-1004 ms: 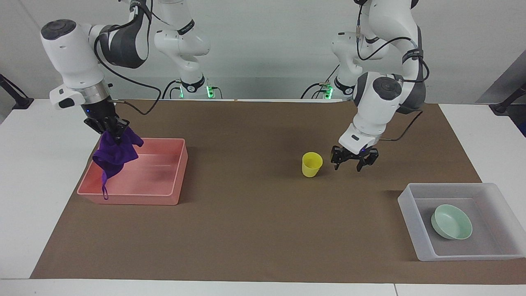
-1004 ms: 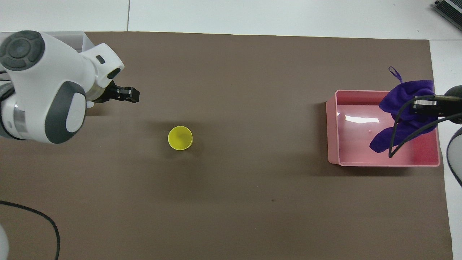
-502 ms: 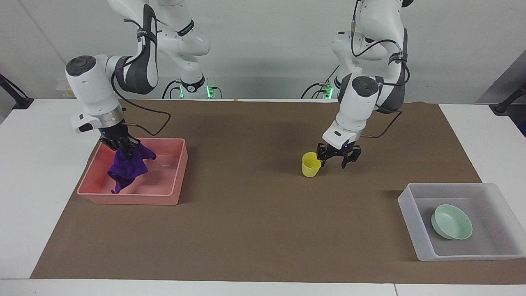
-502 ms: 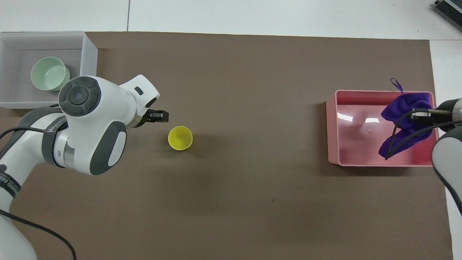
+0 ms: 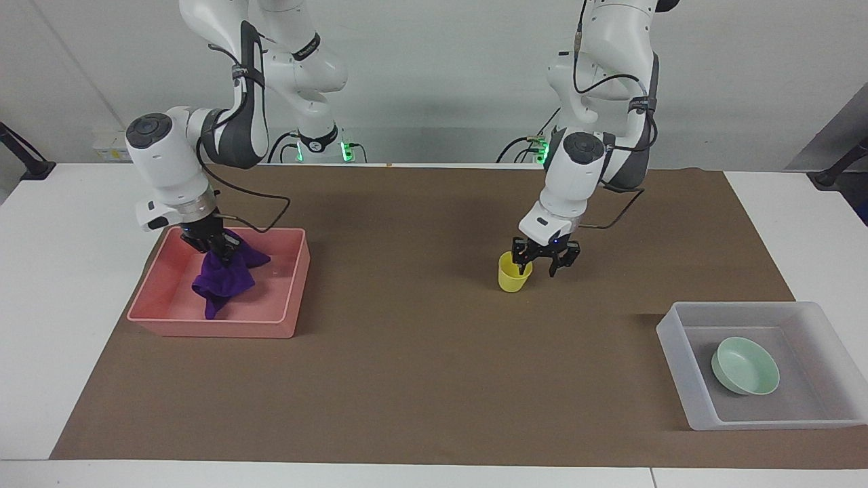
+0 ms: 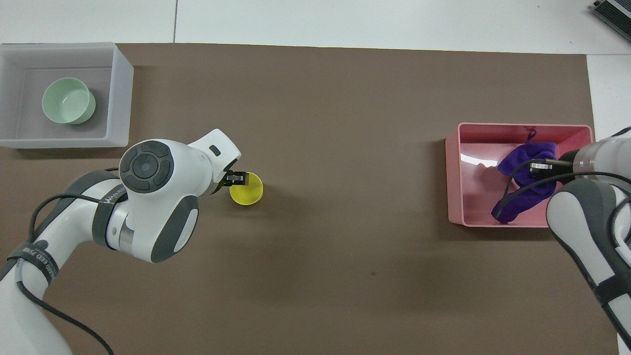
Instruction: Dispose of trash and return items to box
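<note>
so the right gripper (image 5: 218,252) is clenched on the purple cloth rag (image 5: 224,279), which hangs from its fingertips down into the pink tray (image 5: 288,298) at the right arm's end of the table; the rag's lower folds appear to reach the tray floor, though contact is hard to confirm. the left gripper (image 5: 540,263) is at the yellow cup (image 5: 513,272), which stands upright on the brown mat (image 5: 407,352) near the middle of the table. its fingers are parted, straddling the cup's rim on the side toward the left arm's end, one finger (image 5: 521,263) looking to be inside the mouth and the other outside; whether they already pinch the wall i cannot tell. the mint-green bowl (image 5: 744,366) sits upright in the translucent grey box (image 5: 678,359) at the left arm's end, farther from the robots than the cup.

the facing view shows both grippers side-on, with the rag's drape and the spread of the left fingers. the overhead view hides most of the left gripper (image 6: 235,177) under its own wrist, leaving only the tips at the cup's (image 6: 248,189) rim, but it shows the cup's hollow inside, the bowl (image 6: 68,100) lying near the middle of the box, and the rag (image 6: 525,182) spread over the middle of the pink tray (image 6: 453,182), with its small loop pointing away from the robots.
</note>
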Tool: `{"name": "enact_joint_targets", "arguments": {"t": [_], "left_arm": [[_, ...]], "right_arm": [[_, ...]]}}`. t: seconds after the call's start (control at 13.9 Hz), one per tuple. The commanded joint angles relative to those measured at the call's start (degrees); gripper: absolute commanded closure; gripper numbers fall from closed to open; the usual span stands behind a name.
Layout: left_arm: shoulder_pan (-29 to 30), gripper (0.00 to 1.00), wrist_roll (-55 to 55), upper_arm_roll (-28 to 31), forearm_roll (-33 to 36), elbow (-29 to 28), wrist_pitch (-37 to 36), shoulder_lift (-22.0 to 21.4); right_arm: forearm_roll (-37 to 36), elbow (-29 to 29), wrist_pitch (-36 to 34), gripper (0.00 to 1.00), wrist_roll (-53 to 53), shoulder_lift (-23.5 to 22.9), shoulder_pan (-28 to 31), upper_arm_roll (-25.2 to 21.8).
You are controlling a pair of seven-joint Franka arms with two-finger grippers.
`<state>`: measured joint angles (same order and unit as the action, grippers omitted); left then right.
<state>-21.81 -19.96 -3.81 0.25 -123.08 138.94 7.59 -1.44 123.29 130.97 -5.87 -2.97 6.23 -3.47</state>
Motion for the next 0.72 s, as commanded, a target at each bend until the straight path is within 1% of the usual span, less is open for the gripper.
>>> {"name": "enact_joint_targets", "arguments": {"t": [0.0,0.07,0.14,0.22,0.29,0.36,0.43,0.5,0.65], "left_arm": [[-1.66,0.83,-4.28,0.91,0.45,-1.90,2.04,-1.09],[-2.01,0.98,-5.09,0.91,0.45,-1.99,1.78,-1.18],[-2.62,1.00,-5.44,0.91,0.45,-1.99,1.69,-1.18],[-2.63,1.00,-5.36,0.91,0.45,-1.64,1.25,-1.18],[-2.63,1.00,-4.92,0.91,0.45,-1.21,1.07,-1.26],[-2.19,1.00,-4.31,0.91,0.45,-0.94,0.99,-1.61],[-1.67,1.00,-4.22,0.99,0.45,0.11,0.46,-2.05],[-1.40,1.00,-4.13,1.34,0.45,1.68,-1.11,-2.05],[1.22,1.00,-1.77,1.43,0.54,5.81,-4.19,-1.79]], "right_arm": [[-0.23,0.89,3.59,0.83,-1.34,-1.07,0.45,0.65],[-0.23,0.89,3.59,0.68,-1.51,-1.08,0.19,0.65],[-0.23,0.81,3.59,0.45,-1.51,-1.16,0.01,0.65],[-0.23,0.55,3.50,0.10,-1.60,-1.25,0.01,0.74],[-0.23,0.19,3.24,0.00,-1.43,-0.99,0.01,0.83],[-0.23,-0.24,2.89,0.00,-1.34,-0.47,0.01,1.00],[-0.31,-1.38,0.80,0.00,-1.51,-0.11,-0.16,1.35],[-0.32,-3.39,-2.35,0.00,-1.51,0.33,-0.95,1.36],[-0.49,-7.61,-9.21,0.00,-2.04,1.38,-1.39,1.44]]}}
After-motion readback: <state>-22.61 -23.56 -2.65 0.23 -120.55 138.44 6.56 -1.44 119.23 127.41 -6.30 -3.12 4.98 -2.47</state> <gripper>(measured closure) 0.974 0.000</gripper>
